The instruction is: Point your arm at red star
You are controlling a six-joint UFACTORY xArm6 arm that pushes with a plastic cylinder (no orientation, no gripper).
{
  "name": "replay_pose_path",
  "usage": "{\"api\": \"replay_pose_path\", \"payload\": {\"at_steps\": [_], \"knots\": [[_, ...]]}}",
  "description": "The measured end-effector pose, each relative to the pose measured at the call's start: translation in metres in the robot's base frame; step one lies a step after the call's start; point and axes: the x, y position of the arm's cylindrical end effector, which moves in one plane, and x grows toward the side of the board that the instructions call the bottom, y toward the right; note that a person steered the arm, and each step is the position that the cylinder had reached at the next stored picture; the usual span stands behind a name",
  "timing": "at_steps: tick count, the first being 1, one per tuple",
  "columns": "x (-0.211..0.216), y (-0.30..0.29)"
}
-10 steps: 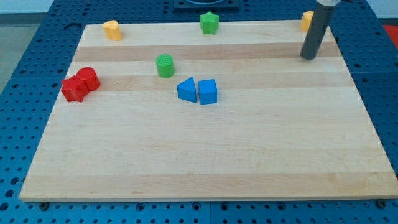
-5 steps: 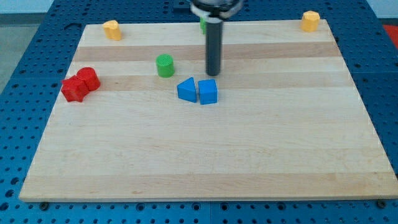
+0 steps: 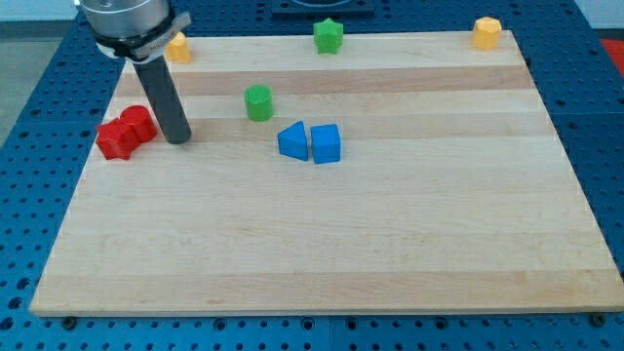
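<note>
Red star lies toward the view's left of my tip, beyond the touching red cylinder; the bare rod grips nothing.

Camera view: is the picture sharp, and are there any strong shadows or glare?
Camera view: evenly lit, with no glare on the wooden board. Blocks such as the green cylinder look crisp and cast only faint shadows. My tip is sharp too, just right of the red blocks.

Red star flat, board's left edge (touching red neighbour).
</note>
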Motion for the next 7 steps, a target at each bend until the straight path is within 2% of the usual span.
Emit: {"api": "replay_pose_path", "payload": {"at_steps": [1, 3, 4, 5, 6, 7], "knots": [[-0.012, 0.0], [-0.063, -0.012], [-0.074, -0.067], [-0.07, -0.112], [-0.066, -0.112], [-0.041, -0.112]]}}
